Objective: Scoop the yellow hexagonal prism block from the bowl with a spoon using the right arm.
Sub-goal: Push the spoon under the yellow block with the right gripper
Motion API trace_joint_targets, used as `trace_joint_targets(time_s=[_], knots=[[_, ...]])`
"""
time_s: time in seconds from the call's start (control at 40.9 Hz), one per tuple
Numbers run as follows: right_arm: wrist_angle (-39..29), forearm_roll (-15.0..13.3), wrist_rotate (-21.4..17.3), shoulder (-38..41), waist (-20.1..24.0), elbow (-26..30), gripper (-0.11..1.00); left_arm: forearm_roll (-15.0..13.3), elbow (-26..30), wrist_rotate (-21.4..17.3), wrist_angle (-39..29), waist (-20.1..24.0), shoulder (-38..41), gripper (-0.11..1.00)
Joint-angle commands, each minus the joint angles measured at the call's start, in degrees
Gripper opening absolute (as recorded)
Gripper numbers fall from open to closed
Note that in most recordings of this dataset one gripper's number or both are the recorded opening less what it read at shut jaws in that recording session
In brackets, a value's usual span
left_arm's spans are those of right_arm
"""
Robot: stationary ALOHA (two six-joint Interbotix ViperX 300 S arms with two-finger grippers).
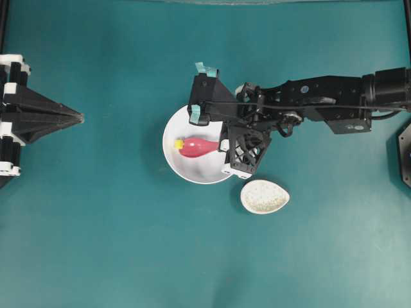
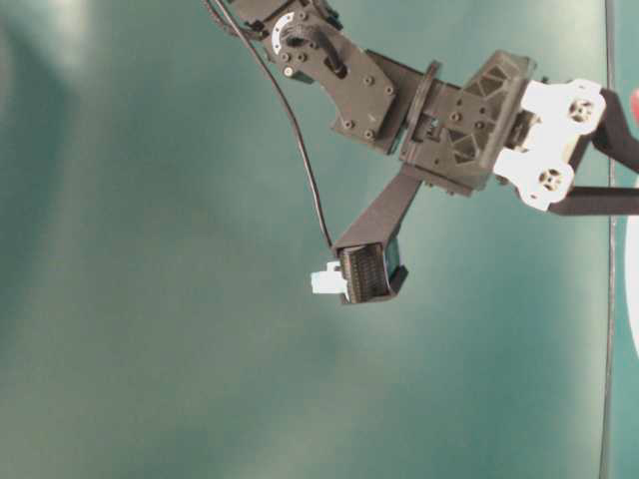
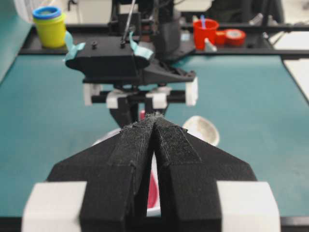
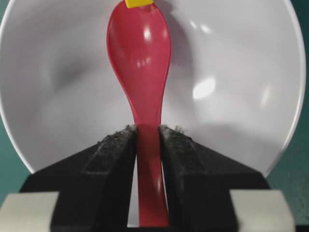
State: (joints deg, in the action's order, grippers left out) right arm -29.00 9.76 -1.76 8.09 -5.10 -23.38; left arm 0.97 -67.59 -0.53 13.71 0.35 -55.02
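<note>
Over the white bowl (image 1: 192, 168), near mid-desk (image 1: 115, 244): right hand (image 4: 148, 133) pinching the handle of the pink-red soup spoon (image 4: 141, 63), pads pressed against both sides of the shaft. Scoop lying inside the bowl, pointed away from the hand toward the far wall. Yellow hexagonal prism block (image 4: 138, 3) touching the very tip of the scoop in the right wrist view, half cut off by the frame edge; seen from overhead as a small yellow spot (image 1: 178, 144) at the spoon's tip, on the bowl's left side, well clear of the pads. Not yet sitting in the scoop, as far as could be told.

Step judged in hand: working the spoon's lip under the block. Next move likely called for a slight push forward along the bowl floor with the tip kept low, then a tilt back to cradle the block before lifting. Risk of nudging the block up the wall instead.

Left hand (image 3: 153, 121) parked at the desk's left edge, pads pressed together on nothing
</note>
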Motion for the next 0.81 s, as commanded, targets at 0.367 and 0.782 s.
trace_joint_targets(time_s=[0.367,0.782], knots=[[2.55,-0.09,0.18,-0.79,0.18,0.26,0.22,0.18,1.41,0.09,0.26,0.00,0.44,-0.01],[3.96,-0.09,0.18,-0.79,0.18,0.26,0.22,0.18,1.41,0.09,0.26,0.00,0.44,-0.01]])
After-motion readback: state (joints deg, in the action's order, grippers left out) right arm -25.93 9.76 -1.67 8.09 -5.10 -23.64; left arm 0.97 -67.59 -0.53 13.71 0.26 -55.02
